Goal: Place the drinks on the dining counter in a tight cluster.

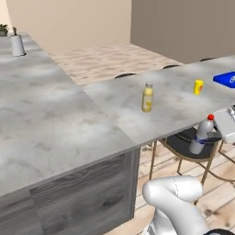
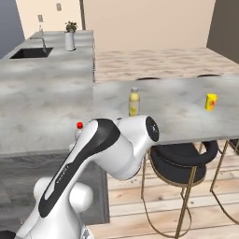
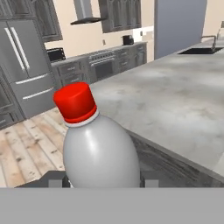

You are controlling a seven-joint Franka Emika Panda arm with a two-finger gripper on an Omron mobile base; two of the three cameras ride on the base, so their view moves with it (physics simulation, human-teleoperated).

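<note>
- Hand view: the silver-grey bottle (image 3: 101, 155) with its red cap (image 3: 75, 102) stands upright directly between the two dark fingertips (image 3: 56, 179), body pressed close against the camera. The claw (image 3: 101, 181) is closed onto the bottle's middle to upper body, one finger on each side.
- Left base view: the same bottle (image 1: 200, 134) hangs in the air off the near edge of the table (image 1: 174, 105), above a dark-seated stool (image 1: 188, 144), held from the right by the claw (image 1: 212, 135). It rests on nothing.
- Handling, as a judgement: a small, rigid, smooth-walled bottle, probably light. The rounded glossy body could slip or twist if the grip is loose; the widest part of the body, where it is now taken, looks the soundest hold. The tapered shoulder and cap would be poor places to grip.
- Claw opening: narrow, about the bottle's width. No contact with anything other than the bottle is visible.
- The yellow bottle (image 1: 147, 97) with a pale cap stands upright on the table, well apart from the held bottle. A small yellow can-like object (image 1: 198, 86) stands further along the same surface.
- Right base view: the robot's arm hides most of the held bottle; its red cap (image 2: 80, 125) shows beside the arm.
- The brown-and-white bottle cannot be located.
</note>
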